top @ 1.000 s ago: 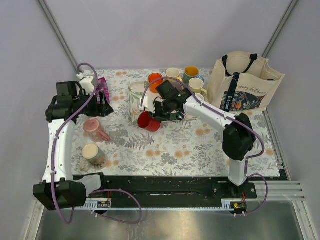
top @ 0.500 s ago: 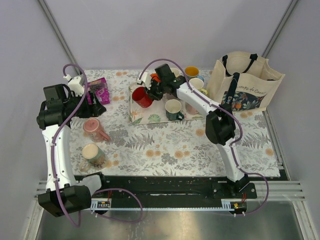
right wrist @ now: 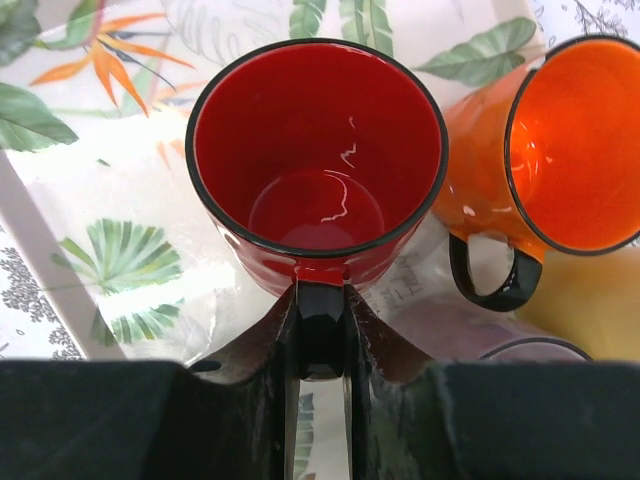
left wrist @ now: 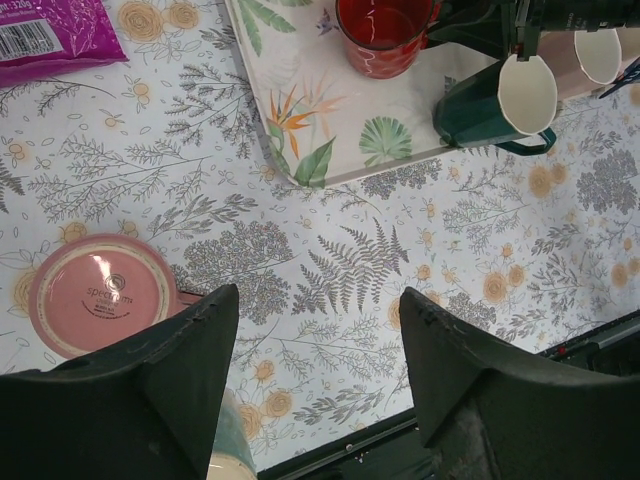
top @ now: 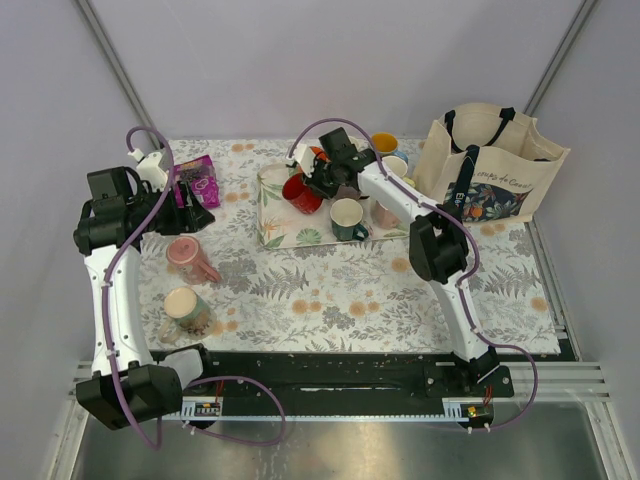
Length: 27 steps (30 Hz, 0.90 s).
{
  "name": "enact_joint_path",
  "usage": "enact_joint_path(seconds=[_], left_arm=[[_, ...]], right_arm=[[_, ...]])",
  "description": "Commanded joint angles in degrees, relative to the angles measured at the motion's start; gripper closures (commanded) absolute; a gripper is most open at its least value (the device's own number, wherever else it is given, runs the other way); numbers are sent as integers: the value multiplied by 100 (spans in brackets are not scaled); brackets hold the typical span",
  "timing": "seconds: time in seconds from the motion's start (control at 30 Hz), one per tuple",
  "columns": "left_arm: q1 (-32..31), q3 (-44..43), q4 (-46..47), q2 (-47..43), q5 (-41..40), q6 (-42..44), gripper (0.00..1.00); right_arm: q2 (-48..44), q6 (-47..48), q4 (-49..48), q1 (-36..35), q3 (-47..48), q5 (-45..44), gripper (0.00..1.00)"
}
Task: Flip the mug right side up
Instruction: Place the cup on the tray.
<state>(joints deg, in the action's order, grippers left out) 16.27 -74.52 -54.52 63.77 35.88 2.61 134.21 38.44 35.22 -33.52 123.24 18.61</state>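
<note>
Item 1. The mug, dusty salmon-pink: we find it standing on its rim, base up, on the floral cloth. It is near the left edge of the tabletop, about midway between the far and near edges. In the left wrist view its printed base faces the camera, and nothing touches it.

Item 2. Left claw: we note its jaws standing wide apart with nothing between them. It hangs above the cloth just beside the mug, on the far side of it.

Item 3. Right claw: we note it closed tight on the black handle of a red mug. That mug is mouth up over the far left part of the patterned tray. We cannot tell whether its base touches the tray.

Item 4. Tray, at the far middle of the tabletop: we count on it a dark green mug with a cream interior. An orange mug sits just beside the red one.

Item 5. Teal-and-pink mug, cream inside: it sits near the left edge, closer to the near edge than the mug.

Item 6. Purple packet, toward the far left corner.

Item 7. Cream tote bag, at the far right corner.
</note>
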Motion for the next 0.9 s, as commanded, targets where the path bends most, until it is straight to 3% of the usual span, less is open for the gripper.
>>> enact_joint_path(seconds=[0.0,0.1,0.27,0.87], left_arm=[[51,-36,161,-31,218,-85,32],[34,51,161,-66,297,-112,32],[34,131,170,-110,315,-121,33],[34,350,258,-347,736,-226,34]], right_arm=[[-115,155,-182,29,69,-226,100],[-150,199,-182,38,-80,-340,100],[-97,322,-33,56,-151,-656,86],[-607,446,-410,65,-1030,-1316,69]])
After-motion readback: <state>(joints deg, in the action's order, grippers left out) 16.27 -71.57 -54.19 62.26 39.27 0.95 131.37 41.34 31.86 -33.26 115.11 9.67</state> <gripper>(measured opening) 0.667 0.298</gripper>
